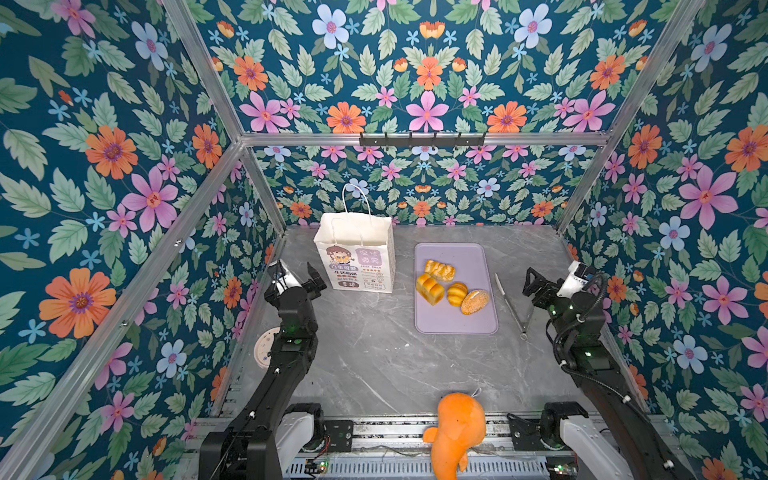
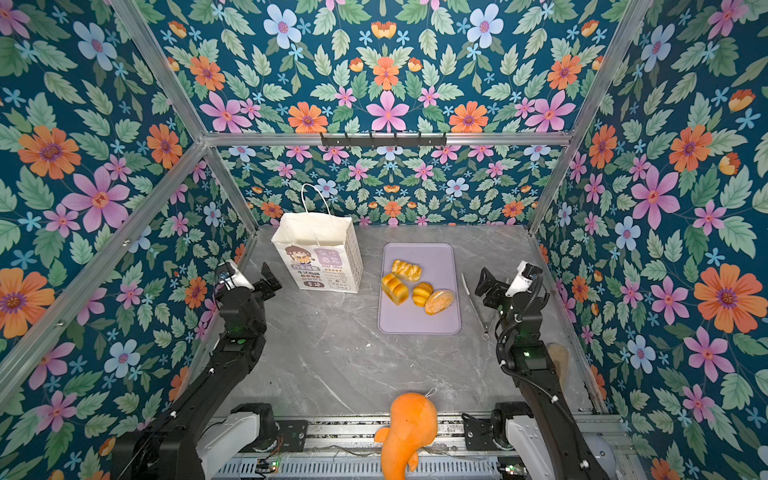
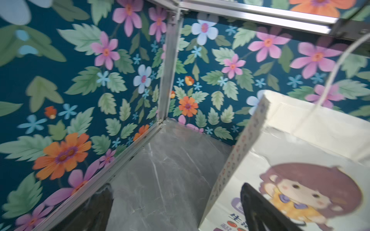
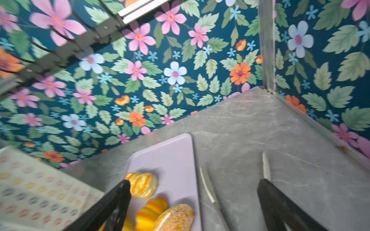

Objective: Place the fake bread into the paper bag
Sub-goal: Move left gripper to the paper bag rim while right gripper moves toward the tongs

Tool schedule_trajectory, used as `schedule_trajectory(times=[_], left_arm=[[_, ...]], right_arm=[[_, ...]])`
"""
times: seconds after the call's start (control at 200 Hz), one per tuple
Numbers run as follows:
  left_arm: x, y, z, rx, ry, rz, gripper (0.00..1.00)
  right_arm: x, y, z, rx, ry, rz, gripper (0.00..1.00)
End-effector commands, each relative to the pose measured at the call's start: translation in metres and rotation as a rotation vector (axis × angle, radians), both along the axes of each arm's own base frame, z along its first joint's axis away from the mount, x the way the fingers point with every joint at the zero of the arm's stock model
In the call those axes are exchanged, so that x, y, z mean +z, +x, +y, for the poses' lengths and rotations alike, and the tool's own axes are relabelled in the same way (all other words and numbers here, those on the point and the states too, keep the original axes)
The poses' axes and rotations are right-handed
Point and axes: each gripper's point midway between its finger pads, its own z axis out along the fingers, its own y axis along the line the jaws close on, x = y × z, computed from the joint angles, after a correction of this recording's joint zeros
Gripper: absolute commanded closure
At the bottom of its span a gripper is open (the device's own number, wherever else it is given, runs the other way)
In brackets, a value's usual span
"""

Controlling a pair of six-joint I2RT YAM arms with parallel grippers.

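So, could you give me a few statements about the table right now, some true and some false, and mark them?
1. All four toy breads lie on the lilac tray. True.
2. The paper bag has tipped onto its side. False: it stands upright with its mouth open.
3. The right tool grips the metal tongs. False: it is open and empty; the tongs lie on the table beside the tray.
4. An orange plush toy sits at the table's near edge. True.
5. The left tool holds a bread. False: it is open and empty, near the bag.
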Motion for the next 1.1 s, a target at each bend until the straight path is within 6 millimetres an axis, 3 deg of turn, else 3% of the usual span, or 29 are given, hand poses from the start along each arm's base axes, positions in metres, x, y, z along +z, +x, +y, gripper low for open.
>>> schedule_trajectory(times=[0.0, 0.14, 0.215, 0.375, 0.56, 0.69, 0.755, 0.835, 1.095], left_arm=[[-0.017, -0.010, 0.007, 0.052, -0.045, 0.123, 0.00], [0.003, 0.003, -0.038, -0.218, -0.119, 0.094, 0.00], [0.022, 0.001, -0.059, -0.341, -0.148, 0.023, 0.06], [0.060, -0.005, -0.103, -0.593, -0.231, -0.089, 0.01], [0.062, -0.009, -0.154, -0.786, -0.229, -0.036, 0.03], [0.058, -0.009, -0.172, -0.763, -0.105, 0.046, 0.02], [0.058, -0.002, -0.170, -0.732, -0.063, 0.109, 0.02], [0.060, 0.008, -0.148, -0.591, -0.038, 0.184, 0.03], [0.117, 0.016, -0.074, -0.399, -0.039, 0.229, 0.02]], right_arm=[[-0.022, -0.026, 0.030, 0.158, 0.116, 0.118, 0.01], [-0.029, -0.046, 0.032, 0.150, 0.204, 0.231, 0.01], [-0.037, -0.054, 0.034, 0.148, 0.242, 0.320, 0.04], [-0.051, -0.067, 0.040, 0.134, 0.239, 0.484, 0.09], [-0.072, -0.066, 0.044, 0.090, 0.084, 0.634, 0.08], [-0.083, -0.055, 0.040, 0.057, 0.041, 0.701, 0.08], [-0.084, -0.049, 0.045, 0.077, 0.042, 0.708, 0.08], [-0.080, -0.043, 0.049, 0.098, 0.039, 0.692, 0.08], [-0.071, -0.034, 0.049, 0.116, -0.023, 0.680, 0.08]])
